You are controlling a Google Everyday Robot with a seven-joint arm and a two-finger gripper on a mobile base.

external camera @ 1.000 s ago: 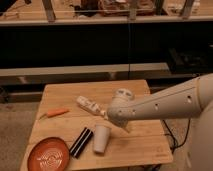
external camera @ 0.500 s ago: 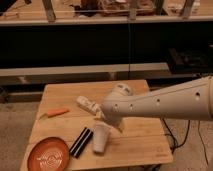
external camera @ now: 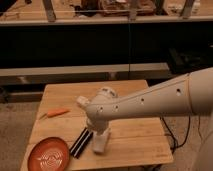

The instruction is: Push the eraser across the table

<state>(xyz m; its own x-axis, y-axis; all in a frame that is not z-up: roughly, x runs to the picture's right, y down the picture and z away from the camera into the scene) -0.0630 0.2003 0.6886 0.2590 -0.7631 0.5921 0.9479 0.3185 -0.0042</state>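
The eraser (external camera: 81,142), a flat black block with a pale stripe, lies near the front of the wooden table (external camera: 135,130). It is just left of a white paper cup (external camera: 100,141) that lies on its side. My gripper (external camera: 96,127) hangs at the end of the white arm, which reaches in from the right. It is well above the table, over the cup and the eraser's far end. I cannot tell whether it touches either one.
An orange toy carrot (external camera: 56,113) lies at the table's left side. A round orange-red plate (external camera: 48,155) sits at the front left corner, close to the eraser. Dark shelving runs behind the table. A cable hangs by the table's right edge.
The arm has swung left, bringing the gripper over the cup and eraser. The eraser, cup, carrot and plate have not visibly moved.
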